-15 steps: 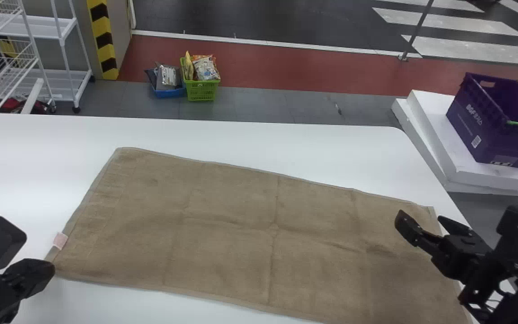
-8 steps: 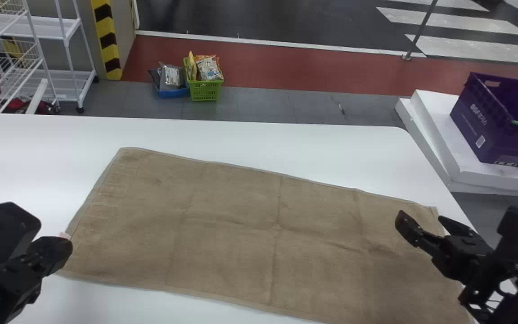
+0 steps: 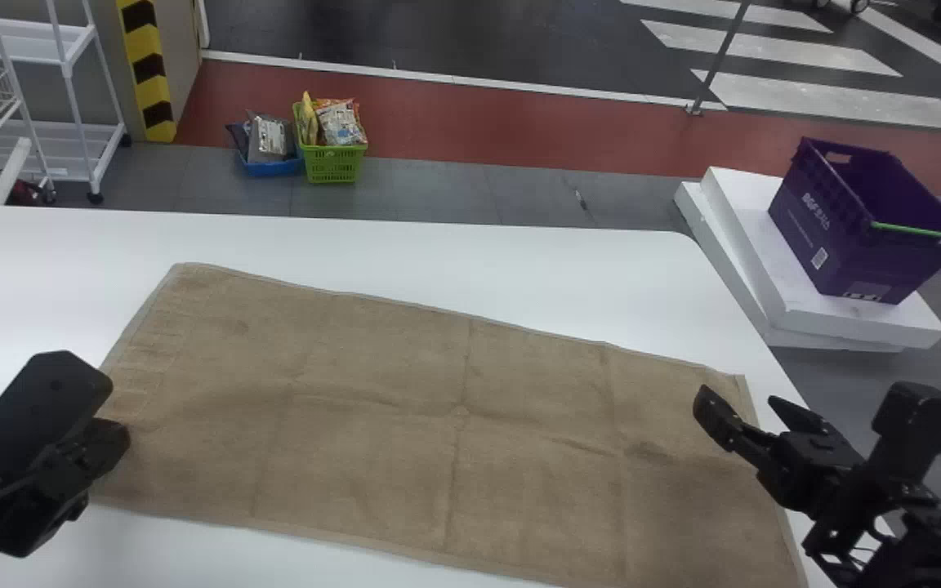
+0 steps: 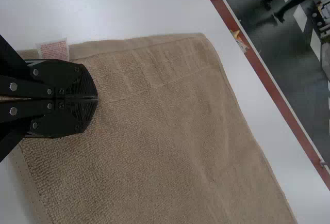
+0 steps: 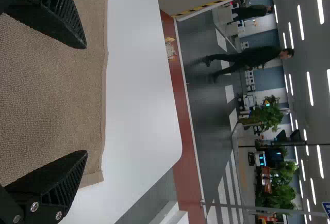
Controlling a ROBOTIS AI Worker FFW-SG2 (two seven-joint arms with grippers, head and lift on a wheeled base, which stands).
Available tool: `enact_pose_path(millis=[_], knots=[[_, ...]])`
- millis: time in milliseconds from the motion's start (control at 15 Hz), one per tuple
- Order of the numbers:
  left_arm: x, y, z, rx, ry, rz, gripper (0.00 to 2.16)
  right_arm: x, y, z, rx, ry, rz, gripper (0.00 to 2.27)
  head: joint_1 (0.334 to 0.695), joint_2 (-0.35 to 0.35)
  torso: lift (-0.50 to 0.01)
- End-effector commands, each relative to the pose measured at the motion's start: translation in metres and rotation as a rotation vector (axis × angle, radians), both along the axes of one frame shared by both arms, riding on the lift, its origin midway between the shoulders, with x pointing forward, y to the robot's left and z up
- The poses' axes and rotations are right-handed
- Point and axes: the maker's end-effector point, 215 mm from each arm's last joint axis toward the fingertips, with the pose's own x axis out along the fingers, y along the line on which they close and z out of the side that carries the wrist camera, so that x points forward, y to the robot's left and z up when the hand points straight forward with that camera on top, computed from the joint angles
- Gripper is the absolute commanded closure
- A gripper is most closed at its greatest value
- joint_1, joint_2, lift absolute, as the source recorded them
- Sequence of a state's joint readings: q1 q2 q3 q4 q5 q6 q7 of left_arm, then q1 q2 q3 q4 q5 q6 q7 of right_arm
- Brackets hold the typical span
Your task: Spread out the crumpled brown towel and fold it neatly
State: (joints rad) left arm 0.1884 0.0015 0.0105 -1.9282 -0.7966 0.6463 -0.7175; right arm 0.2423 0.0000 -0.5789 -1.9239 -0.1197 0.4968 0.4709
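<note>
Head view: found the brown towel point(image 3: 356, 457) spread broad and almost flat on the white worktop point(image 3: 470, 257), with the right end near the worktop's right edge. Noted shallow creases point(image 3: 461, 412) across the middle, but no layer doubled over. Judged the spreading as good as finished and the folding not begun. Saw the left gripper point(image 3: 117, 439) at the towel's left end and the right gripper point(image 3: 742, 400) over the right end, near the far corner.

Left wrist view: made out the left gripper closed, fingers pressed together over the towel close to the care label point(image 4: 53, 49), with no cloth visible between them. Could not tell light contact from a slight gap beneath the tips. Took this end for flat enough to fold.

Right wrist view: found the right gripper open, fingers wide apart above the towel, near a corner, with nothing held. Read from that no fold under way. Counted as left to do, by that judgement: taking hold of an edge, bringing one part over the other, probably doubling again, then squaring and smoothing the bundle.
</note>
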Motion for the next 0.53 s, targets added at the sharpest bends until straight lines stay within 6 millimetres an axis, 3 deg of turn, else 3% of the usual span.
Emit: enact_pose_path(millis=[0, 200, 467], knots=[[-0.01, 0.011, -0.007, 0.002, 0.019, 0.02, 1.89, -0.001, 0.0, -0.002, 0.008, -0.002, -0.002, 0.08, 0.695, -0.238, -0.128], [-0.024, 0.021, -0.013, 0.003, 0.036, 0.032, 1.89, 0.003, 0.004, 0.0, 0.007, -0.004, 0.005, 0.08, 0.695, -0.226, -0.128], [-0.038, 0.045, 0.0, -0.002, 0.022, 0.059, 1.89, 0.007, 0.013, -0.001, 0.01, -0.005, 0.021, 0.08, 0.695, -0.206, -0.128]])
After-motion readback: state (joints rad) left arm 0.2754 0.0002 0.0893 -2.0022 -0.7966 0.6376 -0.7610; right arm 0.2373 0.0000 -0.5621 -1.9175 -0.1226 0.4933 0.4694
